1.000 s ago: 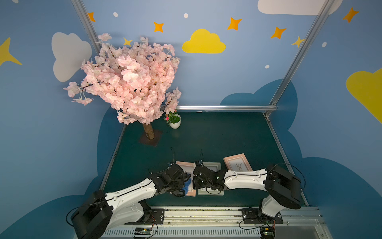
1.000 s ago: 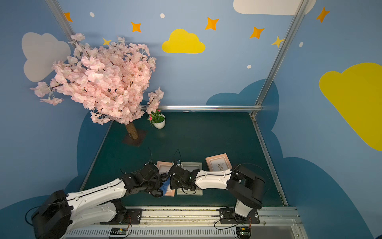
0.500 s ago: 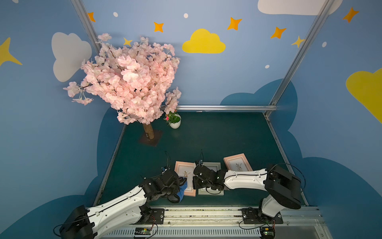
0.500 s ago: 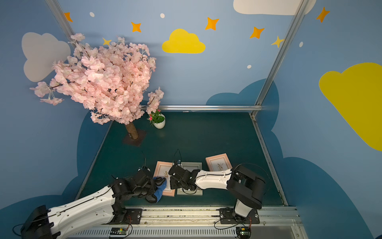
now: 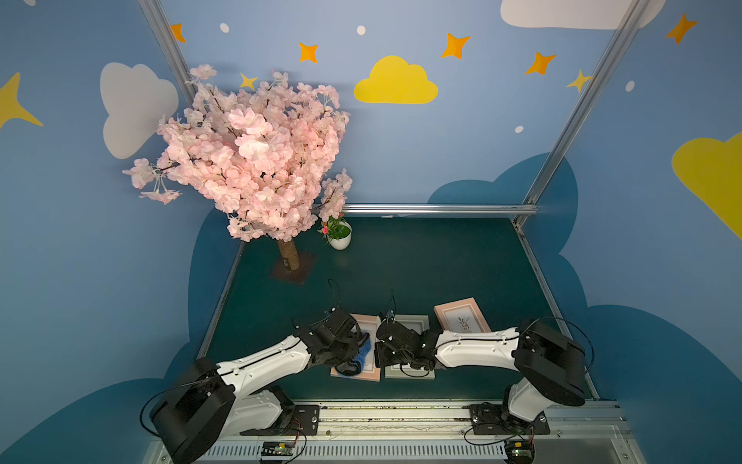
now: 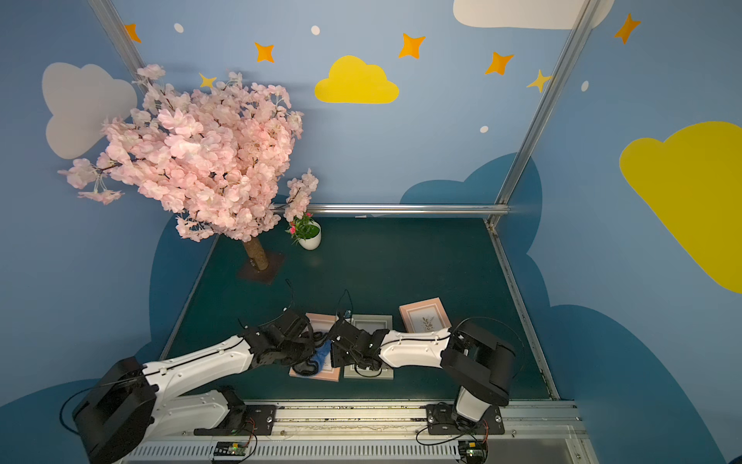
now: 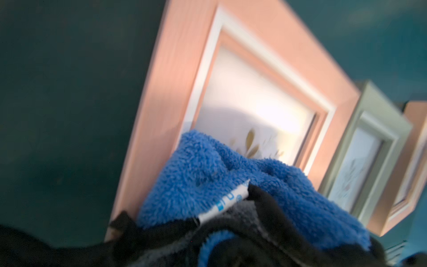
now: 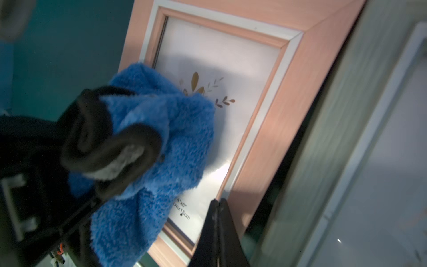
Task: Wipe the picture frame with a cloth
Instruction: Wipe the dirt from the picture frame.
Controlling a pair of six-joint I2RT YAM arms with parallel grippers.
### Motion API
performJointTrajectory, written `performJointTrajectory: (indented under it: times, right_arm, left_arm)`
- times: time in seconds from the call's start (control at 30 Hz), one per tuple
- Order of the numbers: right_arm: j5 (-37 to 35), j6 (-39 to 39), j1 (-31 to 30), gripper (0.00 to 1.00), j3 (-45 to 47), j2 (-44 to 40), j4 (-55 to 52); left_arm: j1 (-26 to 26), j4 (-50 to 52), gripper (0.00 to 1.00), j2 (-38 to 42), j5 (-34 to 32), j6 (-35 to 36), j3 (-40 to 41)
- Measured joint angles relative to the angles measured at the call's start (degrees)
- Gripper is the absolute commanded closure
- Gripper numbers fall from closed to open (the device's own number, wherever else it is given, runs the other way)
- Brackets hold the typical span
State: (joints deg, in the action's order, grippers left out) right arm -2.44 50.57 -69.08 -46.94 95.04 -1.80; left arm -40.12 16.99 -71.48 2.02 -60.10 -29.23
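A pink picture frame (image 5: 361, 321) (image 6: 317, 321) lies flat near the table's front edge, its glass over a leaf print (image 8: 217, 57). My left gripper (image 5: 355, 349) (image 6: 313, 353) is shut on the blue cloth (image 5: 363, 353) (image 6: 322, 355), which it holds bunched on the glass. In the left wrist view the cloth (image 7: 208, 175) with its white tag (image 7: 221, 203) covers the frame's (image 7: 184, 69) near part and hides my fingers. My right gripper (image 5: 379, 349) (image 8: 217, 208) is shut and empty, its tips on the frame's inner right edge beside the cloth (image 8: 161, 138).
A grey-green frame (image 5: 413, 321) (image 6: 373, 321) lies right beside the pink one, under my right wrist. A second pink frame (image 5: 461, 317) lies further right. A blossom tree (image 5: 257, 160) and a small white pot (image 5: 340, 237) stand at the back left.
My left gripper drew back toward the near left with the cloth, then came forward again over the pink frame. The right arm has stayed put.
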Motion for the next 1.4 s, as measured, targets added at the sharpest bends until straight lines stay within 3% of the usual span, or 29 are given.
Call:
performJointTrajectory:
  times: [0.23,0.47,0.67,0.83,1.2,1.4]
  right_arm:
    - [0.15,-0.02,0.11,1.00,0.00,0.00,0.00]
    - [0.15,0.00,0.11,1.00,-0.02,-0.04,-0.02]
    - [0.17,-0.07,0.37,1.00,-0.02,-0.04,-0.02]
    - [0.55,-0.22,0.48,1.00,-0.02,0.02,0.04]
    - [1.49,-0.35,0.74,1.00,0.00,0.17,0.61]
    - [2.14,-0.44,0.74,1.00,0.00,0.83,2.45]
  left_arm:
    - [3.32,-1.01,0.97,-10.21,1.05,4.17,-8.07]
    - [3.98,-1.60,0.97,-11.19,1.97,5.70,-8.28]
    - [3.41,-3.63,0.97,-5.88,1.70,4.79,-3.58]
    - [-0.66,-2.38,0.97,2.93,-0.72,0.87,2.62]
    - [-9.11,8.87,0.97,18.29,-3.89,-7.69,7.15]
    - [-9.55,10.71,0.97,15.91,-4.83,-8.63,5.86]
